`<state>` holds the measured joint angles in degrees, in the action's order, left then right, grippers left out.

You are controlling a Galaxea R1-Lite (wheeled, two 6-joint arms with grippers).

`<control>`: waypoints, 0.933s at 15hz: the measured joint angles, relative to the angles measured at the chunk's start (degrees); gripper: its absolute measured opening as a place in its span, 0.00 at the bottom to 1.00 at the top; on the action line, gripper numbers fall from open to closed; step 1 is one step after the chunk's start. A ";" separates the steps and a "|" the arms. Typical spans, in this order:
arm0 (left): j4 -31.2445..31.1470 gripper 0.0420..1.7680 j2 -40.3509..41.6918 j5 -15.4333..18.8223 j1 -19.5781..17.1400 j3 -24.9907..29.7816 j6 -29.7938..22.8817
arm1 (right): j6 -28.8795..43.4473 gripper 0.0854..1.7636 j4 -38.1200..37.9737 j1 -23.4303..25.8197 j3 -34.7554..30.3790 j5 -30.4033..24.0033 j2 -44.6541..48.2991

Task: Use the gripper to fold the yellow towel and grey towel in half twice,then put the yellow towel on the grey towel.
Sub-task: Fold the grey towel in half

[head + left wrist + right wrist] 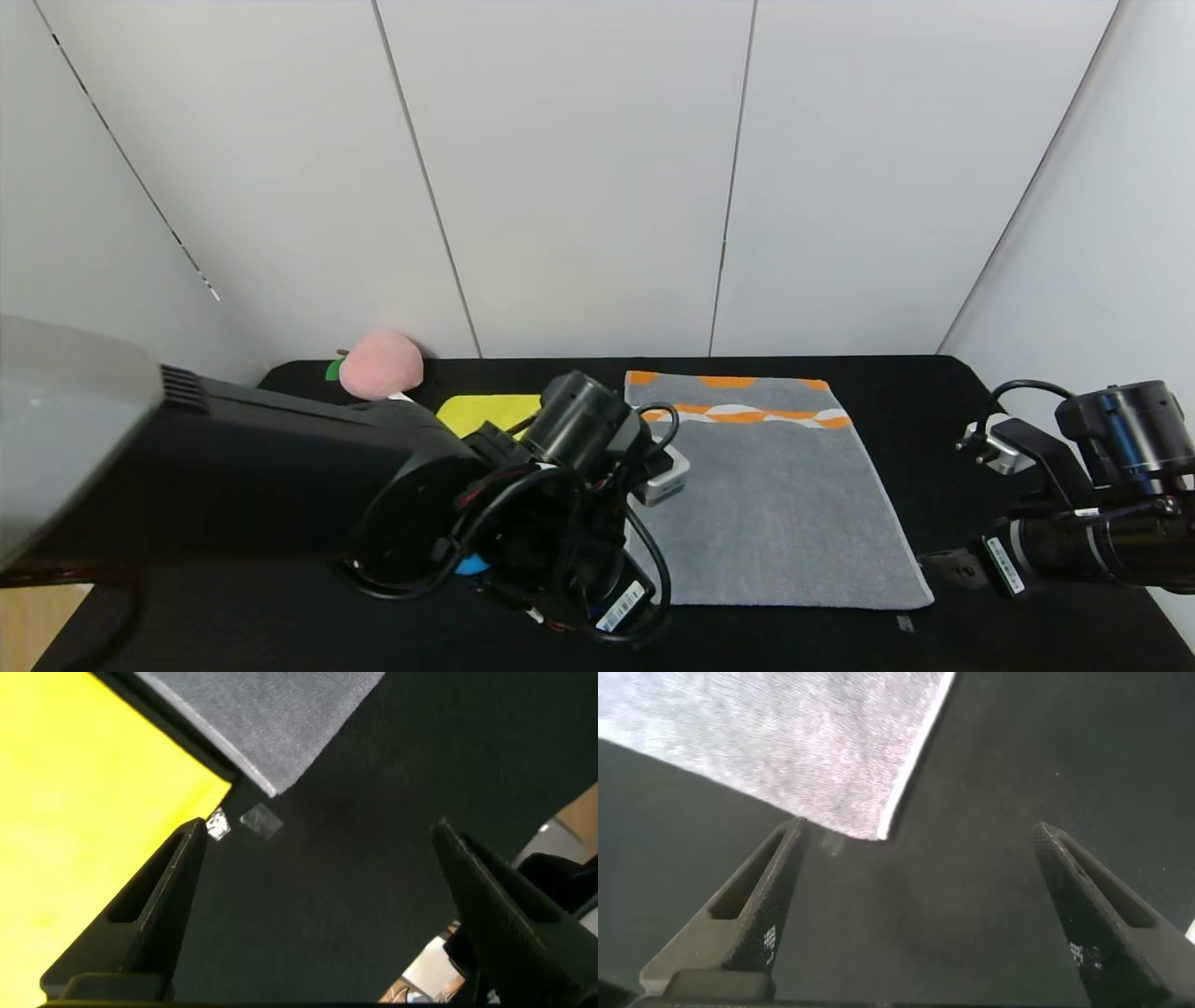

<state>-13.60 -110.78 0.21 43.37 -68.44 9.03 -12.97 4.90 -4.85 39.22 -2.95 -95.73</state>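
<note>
Head view shows the grey towel [775, 495] lying flat on the black table [934, 392], its orange-and-white wavy band at the far end. The yellow towel [490, 411] lies just left of it, mostly hidden behind my left arm, with a pink plush peach [380, 364] at the far left corner. My left gripper [318, 905] hangs over the near gap between the two towels, its fingers [140, 924] spread wide and holding nothing; one fingertip sits at the yellow towel's [84, 812] edge, by the grey towel's [271, 719] corner. My right gripper [920, 905] hovers at the grey towel's [785, 737] near right corner, fingers [747, 915] fully apart, empty.
</note>
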 joint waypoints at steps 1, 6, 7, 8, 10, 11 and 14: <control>-0.02 0.97 -1.84 -0.80 0.48 -1.02 0.29 | -0.02 0.97 0.00 -0.07 0.17 0.24 -0.57; -0.62 0.97 -8.61 -2.67 2.51 -5.66 0.46 | 0.02 0.97 -0.17 -0.49 0.74 0.27 -2.47; -0.67 0.97 -9.65 -3.35 2.73 -6.45 0.38 | 0.04 0.97 -0.11 -0.49 0.77 0.28 -2.80; -0.73 0.97 -10.62 -4.33 2.82 -7.13 0.38 | 0.06 0.97 -0.04 -0.49 0.78 0.28 -3.06; -0.79 0.97 -12.51 -5.71 2.93 -8.35 0.13 | 0.06 0.97 0.07 -0.29 0.99 0.28 -3.44; -0.84 0.97 -13.45 -6.52 2.93 -8.98 -0.01 | 0.06 0.97 0.11 -0.16 1.07 0.28 -3.61; -0.79 0.97 -15.71 -7.75 2.85 -9.98 -0.28 | 0.06 0.97 0.05 0.09 1.41 0.30 -3.91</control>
<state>-14.40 -126.49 -7.55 46.23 -78.42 8.75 -12.91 4.95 -4.77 40.63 -2.65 -99.65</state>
